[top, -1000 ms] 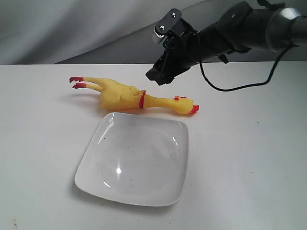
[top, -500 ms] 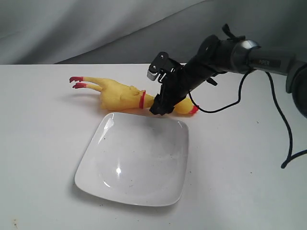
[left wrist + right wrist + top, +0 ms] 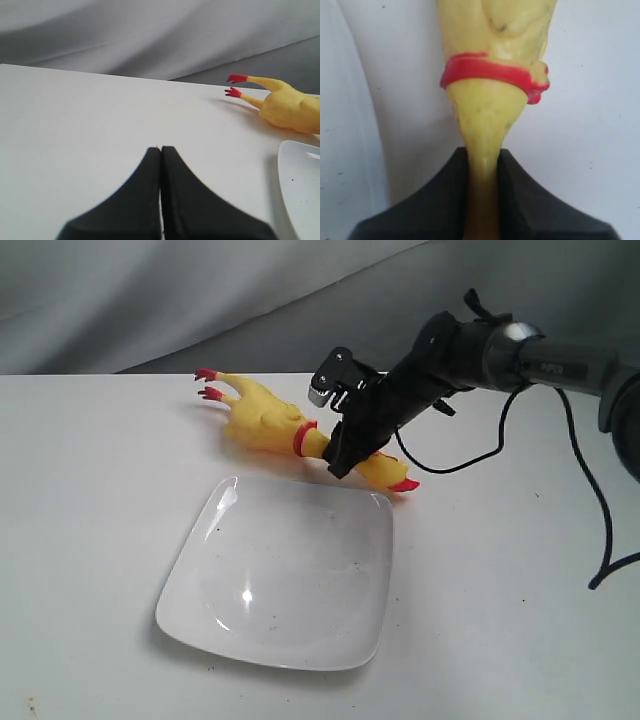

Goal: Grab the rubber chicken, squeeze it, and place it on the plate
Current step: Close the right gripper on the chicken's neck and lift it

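The right gripper (image 3: 339, 457) is clamped on the thin neck of the rubber chicken (image 3: 265, 423), between the red ring and the head. The toy's long axis slants from the red feet at the far left down to the beak, just beyond the far right corner of the plate (image 3: 205, 585). The plate therefore lies directly on the near side of the grip, and the carry looks short. The left gripper (image 3: 160, 150) sits pressed together and empty, well off to the feet side.
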You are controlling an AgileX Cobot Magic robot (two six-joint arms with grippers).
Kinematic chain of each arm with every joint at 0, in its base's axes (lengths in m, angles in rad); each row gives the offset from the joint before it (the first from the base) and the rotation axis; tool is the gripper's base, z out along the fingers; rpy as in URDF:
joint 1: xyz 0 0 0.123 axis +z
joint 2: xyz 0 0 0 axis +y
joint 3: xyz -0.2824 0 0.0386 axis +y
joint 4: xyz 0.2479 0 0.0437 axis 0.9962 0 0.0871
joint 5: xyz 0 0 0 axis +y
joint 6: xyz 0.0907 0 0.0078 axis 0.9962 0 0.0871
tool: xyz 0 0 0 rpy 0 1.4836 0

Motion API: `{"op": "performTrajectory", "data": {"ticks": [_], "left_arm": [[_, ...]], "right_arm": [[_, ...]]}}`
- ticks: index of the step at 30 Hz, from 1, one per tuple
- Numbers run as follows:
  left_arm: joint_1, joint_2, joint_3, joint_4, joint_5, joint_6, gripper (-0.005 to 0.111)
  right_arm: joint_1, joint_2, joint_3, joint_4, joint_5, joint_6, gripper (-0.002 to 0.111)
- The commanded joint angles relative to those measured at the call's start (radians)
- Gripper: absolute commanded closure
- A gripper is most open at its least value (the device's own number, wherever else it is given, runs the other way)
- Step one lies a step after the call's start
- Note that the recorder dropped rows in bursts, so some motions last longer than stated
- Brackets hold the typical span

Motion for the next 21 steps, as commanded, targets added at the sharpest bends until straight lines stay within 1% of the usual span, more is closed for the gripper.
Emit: {"op": "performTrajectory", "data": {"ticks": [1, 5, 7, 10, 11, 14, 17, 21], "left_arm": [[0.002, -0.003, 0.005, -0.003, -0.005, -0.001, 0.107], [0.002, -0.003, 0.005, -0.003, -0.005, -0.001, 0.107], [0.002, -0.003, 0.005, -0.003, -0.005, -0.001, 0.107], [0.002, -0.003, 0.005, -0.003, -0.005, -0.001, 0.107], [0.002, -0.003, 0.005, -0.003, -0.005, -0.001, 0.107], [0.002, -0.003, 0.005, -0.003, -0.005, -0.001, 0.107], [0.002, -0.003, 0.005, -0.003, -0.005, -0.001, 0.107], [0.002, -0.003, 0.005, -0.003, -0.005, -0.001, 0.107]], "right_arm": [[0.0, -0.157, -0.003, -0.002, 0.092, 0.066, 0.108], [0.007, -0.318, -0.003, -0.052, 0.205, 0.131, 0.108], [0.02, -0.397, -0.003, -0.141, 0.293, 0.185, 0.108], [0.053, -0.487, -0.003, -0.311, 0.476, 0.306, 0.108], [0.065, -0.512, -0.001, -0.332, 0.497, 0.344, 0.108], [0.099, -0.602, 0.069, -0.302, 0.497, 0.397, 0.108], [0.15, -0.719, 0.205, -0.267, 0.497, 0.361, 0.108], [0.21, -0.858, 0.418, -0.268, 0.353, 0.352, 0.108]]}}
